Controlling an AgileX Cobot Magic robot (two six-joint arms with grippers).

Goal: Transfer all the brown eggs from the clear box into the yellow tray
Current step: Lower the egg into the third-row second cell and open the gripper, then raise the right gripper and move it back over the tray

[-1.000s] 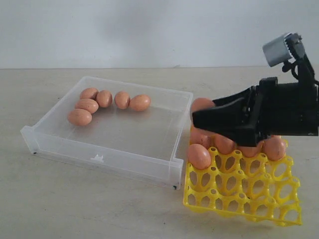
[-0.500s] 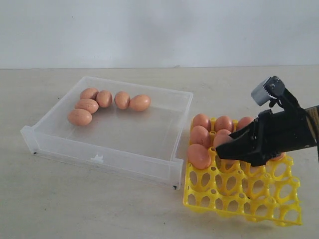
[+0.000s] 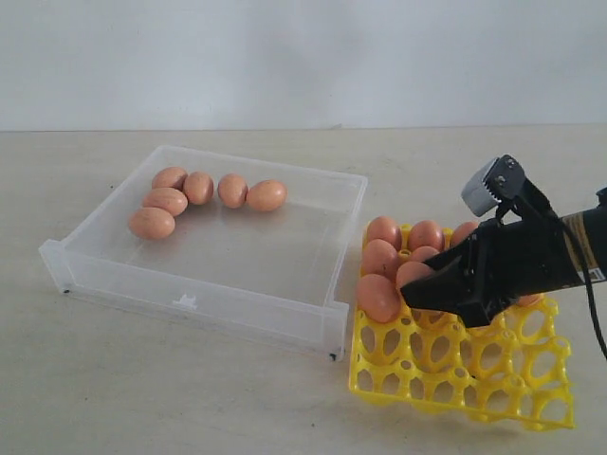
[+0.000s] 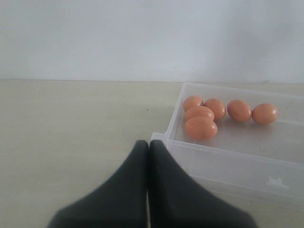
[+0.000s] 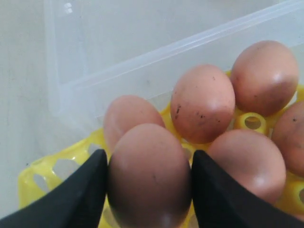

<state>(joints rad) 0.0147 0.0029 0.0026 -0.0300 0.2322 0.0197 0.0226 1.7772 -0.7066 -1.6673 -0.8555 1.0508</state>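
A pale table (image 3: 142, 379) is filling the scene, with a clear box (image 3: 237, 256) sitting left of centre. Off the box's front left corner, outside its wall, the left gripper (image 4: 148, 143) is hovering over the table. Its two dark fingers are pressed tight together with nothing between them.

Inside the box, six brown eggs (image 3: 198, 187) are lying in a loose cluster against the back wall, toward the back left corner. The rest of the box floor is showing through bare.

Just beside the box's right wall, by its front right corner, the yellow tray (image 3: 446, 403) is resting on the table. Several more brown eggs (image 3: 381, 258) are sitting in the tray cells nearest the box and along the tray's back row. The front rows farthest from the box's back wall are standing unfilled.

Farther right of the box, the right gripper (image 5: 148, 154) is reaching in low over the tray, pointing toward the box. Its fingers are clasping one egg (image 5: 149, 183) from both sides, right beside the eggs that are already seated. Whether this egg is touching its cell cannot be told.
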